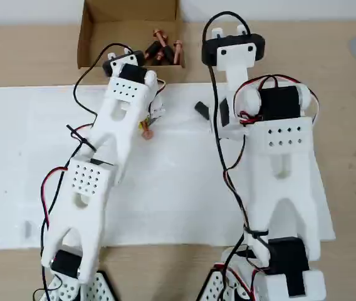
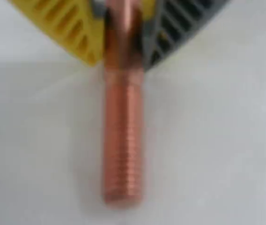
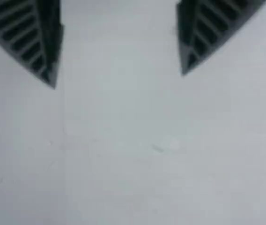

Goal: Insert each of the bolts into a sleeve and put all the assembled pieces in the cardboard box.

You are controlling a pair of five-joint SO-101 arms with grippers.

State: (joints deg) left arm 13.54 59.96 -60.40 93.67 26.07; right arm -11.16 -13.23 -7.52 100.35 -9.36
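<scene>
The left gripper [image 2: 122, 54] is pinching a smooth-headed, threaded copper bolt [image 2: 122, 140] between one yellow and one dark ribbed finger, just over the white sheet [image 1: 15, 163]. The right gripper [image 3: 119, 77] is hanging spread wide above that sheet. The brown cardboard box [image 1: 89, 44] is holding several assembled pieces [image 1: 163, 50], copper and black.

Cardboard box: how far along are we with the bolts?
Done: several sleeved bolts lie in the cardboard box. In hand: the left pincer is shut on a bare copper bolt over the white sheet; the right pincer is open, holding nothing. Left: sleeve this bolt and box it.
</scene>
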